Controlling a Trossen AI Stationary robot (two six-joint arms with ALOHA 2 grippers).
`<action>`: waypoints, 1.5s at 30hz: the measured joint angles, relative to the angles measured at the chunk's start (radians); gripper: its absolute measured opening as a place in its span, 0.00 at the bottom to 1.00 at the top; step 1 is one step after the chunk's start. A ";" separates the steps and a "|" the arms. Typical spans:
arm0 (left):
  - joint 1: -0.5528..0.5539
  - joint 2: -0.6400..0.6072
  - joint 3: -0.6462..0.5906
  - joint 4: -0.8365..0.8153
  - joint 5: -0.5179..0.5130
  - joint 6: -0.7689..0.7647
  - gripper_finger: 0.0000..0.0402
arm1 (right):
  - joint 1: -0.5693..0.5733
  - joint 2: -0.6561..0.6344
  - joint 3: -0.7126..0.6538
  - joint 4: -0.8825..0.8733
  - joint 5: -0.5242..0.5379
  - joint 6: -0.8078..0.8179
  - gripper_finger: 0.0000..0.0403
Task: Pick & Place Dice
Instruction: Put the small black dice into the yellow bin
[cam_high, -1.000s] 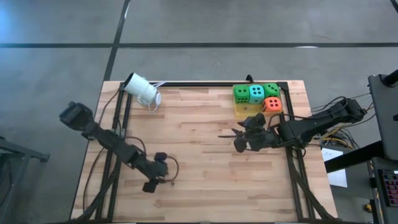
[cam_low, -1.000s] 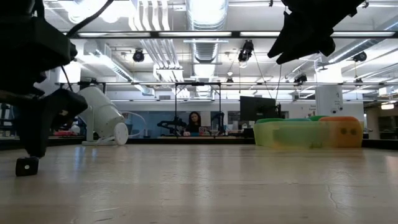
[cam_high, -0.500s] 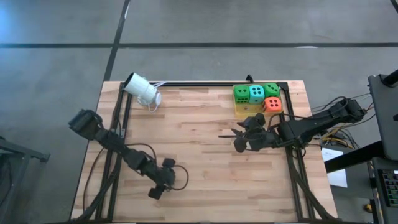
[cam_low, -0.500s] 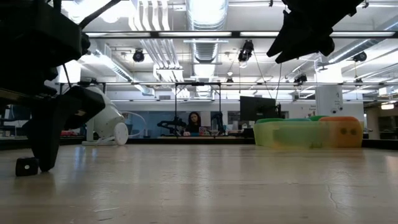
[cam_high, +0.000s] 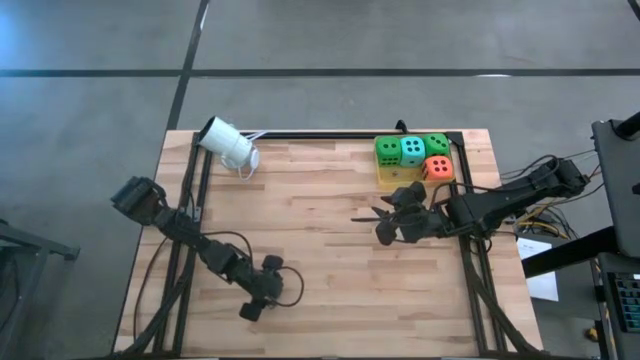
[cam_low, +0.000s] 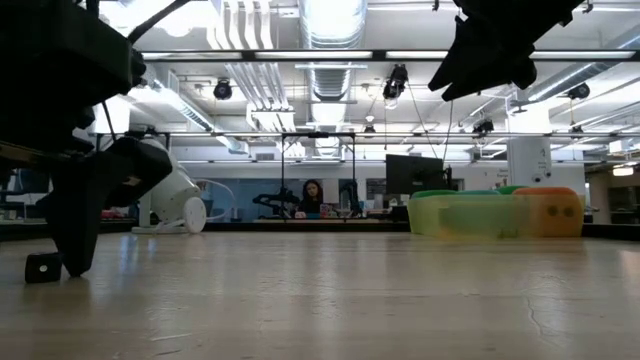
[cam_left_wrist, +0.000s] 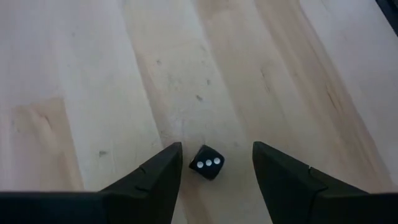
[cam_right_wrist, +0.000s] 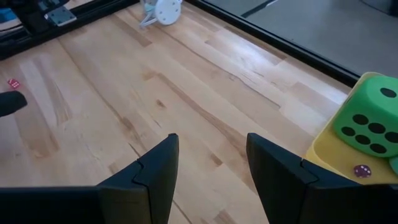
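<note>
On the wooden worktop (cam_high: 320, 210), the left tool (cam_left_wrist: 214, 163) has been swung toward six o'clock and is held spread astride a small black die (cam_left_wrist: 206, 163), readied for pinching, while the right tool (cam_high: 385, 222), spread and empty, waits near the tray's dice (cam_high: 412, 151).

A robotics lab: exposed silver ceiling ducts (cam_low: 330, 20), dark computer monitor (cam_low: 412, 172), seated person (cam_low: 312, 195), grey concrete floor (cam_high: 330, 100).

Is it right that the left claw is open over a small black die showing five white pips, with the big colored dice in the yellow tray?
Not quite. In the left wrist view the small black die, lying between the open left claw's fingers, shows three white pips, not five. The big colored dice do sit in the yellow tray.
</note>
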 joint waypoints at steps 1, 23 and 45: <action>0.000 0.000 -0.001 0.001 0.000 0.029 0.50 | 0.000 0.000 0.000 0.001 0.000 0.000 0.46; -0.007 0.000 0.001 -0.032 -0.014 0.190 0.12 | 0.000 0.000 0.000 0.036 0.000 0.011 0.46; 0.298 -0.005 0.222 -0.056 -0.117 0.231 0.12 | 0.000 0.000 0.000 0.040 0.000 -0.002 0.46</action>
